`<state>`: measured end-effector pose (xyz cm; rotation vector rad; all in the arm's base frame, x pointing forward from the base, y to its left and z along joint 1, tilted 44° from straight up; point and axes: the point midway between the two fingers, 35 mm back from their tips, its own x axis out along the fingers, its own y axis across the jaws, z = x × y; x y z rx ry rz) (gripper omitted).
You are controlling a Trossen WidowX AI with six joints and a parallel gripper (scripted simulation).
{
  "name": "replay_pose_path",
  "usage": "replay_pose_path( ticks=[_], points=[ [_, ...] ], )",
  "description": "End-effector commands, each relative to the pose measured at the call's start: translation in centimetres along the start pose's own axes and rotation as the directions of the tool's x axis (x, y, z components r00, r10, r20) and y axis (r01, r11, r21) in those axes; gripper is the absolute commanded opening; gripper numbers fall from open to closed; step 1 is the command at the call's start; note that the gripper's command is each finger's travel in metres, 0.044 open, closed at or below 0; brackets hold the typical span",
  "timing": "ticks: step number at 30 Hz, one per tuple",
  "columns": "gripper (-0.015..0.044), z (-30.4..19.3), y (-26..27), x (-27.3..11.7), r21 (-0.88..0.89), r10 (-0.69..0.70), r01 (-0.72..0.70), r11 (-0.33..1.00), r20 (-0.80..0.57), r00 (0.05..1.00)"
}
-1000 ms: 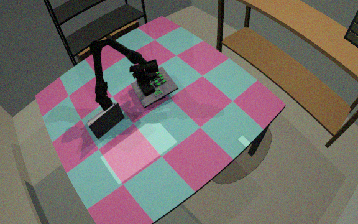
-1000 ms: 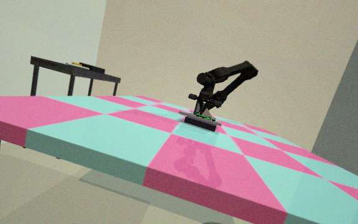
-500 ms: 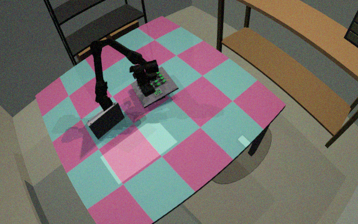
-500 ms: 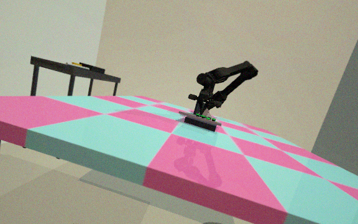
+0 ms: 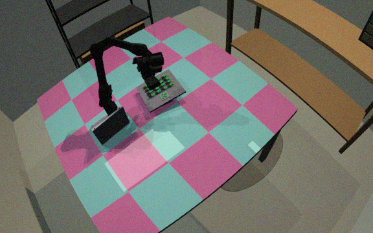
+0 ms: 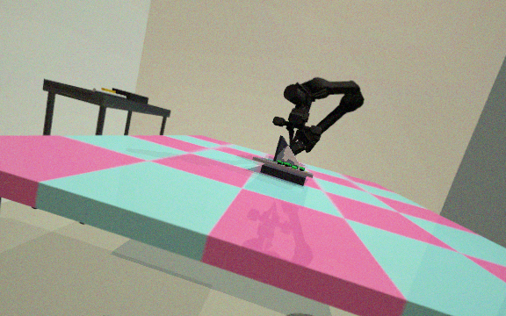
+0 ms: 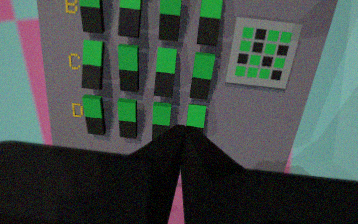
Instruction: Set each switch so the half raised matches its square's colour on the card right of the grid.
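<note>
On the pink and turquoise checkered tabletop [image 6: 176,193], the black arm [image 6: 338,118] bends above the green-dotted switch panel [image 6: 263,161]

I'm seeing a flat grey rectangular switch panel [image 5: 171,96] [image 6: 307,174] [image 7: 260,120] lying right of the upper left in the top view. Its green-and-dark-grey rocker switches [image 5: 157,90] [image 6: 294,167] [image 7: 128,67] are standing in a grid, filling the wrist view's upper left and centre. The small square pale card [image 5: 164,96] [image 7: 292,52] is lying flat at the wrist view's upper right, showing green and dark squares, its nearest row reading green, green, green, dark.
</note>
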<state>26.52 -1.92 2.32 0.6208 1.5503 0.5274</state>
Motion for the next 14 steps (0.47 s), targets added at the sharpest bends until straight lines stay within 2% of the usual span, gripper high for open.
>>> replay_pose_path(
  ticks=[1,14],
  points=[
    [0.0000,3.10,2.81,-0.48,-0.012,0.006,-0.006,1.000,0.003,1.000],
    [0.0000,3.25,2.97,-0.50,-0.012,0.007,-0.007,1.000,0.003,1.000]
  ],
)
